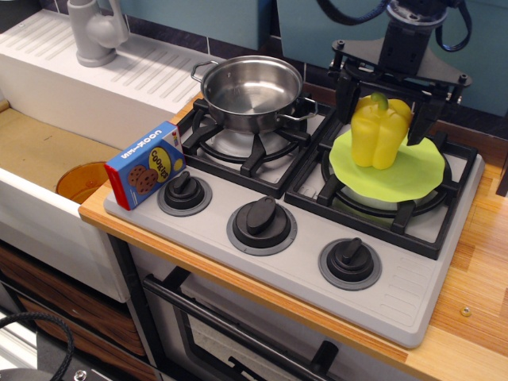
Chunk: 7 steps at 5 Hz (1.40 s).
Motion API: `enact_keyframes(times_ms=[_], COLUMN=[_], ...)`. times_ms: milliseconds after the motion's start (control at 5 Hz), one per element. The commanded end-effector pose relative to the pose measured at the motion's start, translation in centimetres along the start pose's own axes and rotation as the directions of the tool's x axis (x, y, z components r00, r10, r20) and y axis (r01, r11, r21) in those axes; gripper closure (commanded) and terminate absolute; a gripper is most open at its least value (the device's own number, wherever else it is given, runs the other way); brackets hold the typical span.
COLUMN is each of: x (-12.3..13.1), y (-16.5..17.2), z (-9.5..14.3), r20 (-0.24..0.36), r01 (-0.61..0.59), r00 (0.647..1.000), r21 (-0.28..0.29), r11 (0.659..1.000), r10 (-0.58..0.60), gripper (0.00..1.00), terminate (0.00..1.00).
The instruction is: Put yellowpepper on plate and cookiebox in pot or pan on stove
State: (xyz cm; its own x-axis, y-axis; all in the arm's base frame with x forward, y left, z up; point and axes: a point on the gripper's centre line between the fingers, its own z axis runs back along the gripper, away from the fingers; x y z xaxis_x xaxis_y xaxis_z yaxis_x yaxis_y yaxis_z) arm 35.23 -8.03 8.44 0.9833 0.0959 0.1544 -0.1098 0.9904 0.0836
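The yellowpepper (379, 133) stands upright on the lime-green plate (413, 171), which lies on the right burner of the grey stove (302, 254). My gripper (382, 119) is above the plate with one black finger on each side of the pepper, opening around it. The steel pot (250, 89) sits empty on the left burner. The blue cookiebox (145, 164) stands at the stove's front left corner, next to the left knob.
Three black knobs (262, 216) line the stove's front. An orange bowl (82, 181) lies in the sink at the left, below a grey tap (95, 32). A wooden counter (476, 262) runs along the right.
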Motion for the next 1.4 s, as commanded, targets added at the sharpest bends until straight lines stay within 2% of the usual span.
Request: enact_keyframes(times_ms=[0, 200, 1000, 1200], x=[0.3, -0.1, -0.1, -1.4], y=[0.6, 1.3, 1.3, 3.4], z=[6.1, 8.0, 8.0, 7.0], r20=[0.044, 0.008, 0.008, 0.074], r01=[0.002, 0.024, 0.024, -0.013], r00=[0.999, 1.0, 1.0, 0.997], r21=[-0.031, -0.029, -0.029, -0.026], r11=[1.0, 0.999, 0.999, 1.0], r10=[0.0, -0.024, -0.024, 0.015], gripper=[0.0, 0.0, 0.0, 0.0], terminate=[0.0, 0.0, 0.0, 0.0])
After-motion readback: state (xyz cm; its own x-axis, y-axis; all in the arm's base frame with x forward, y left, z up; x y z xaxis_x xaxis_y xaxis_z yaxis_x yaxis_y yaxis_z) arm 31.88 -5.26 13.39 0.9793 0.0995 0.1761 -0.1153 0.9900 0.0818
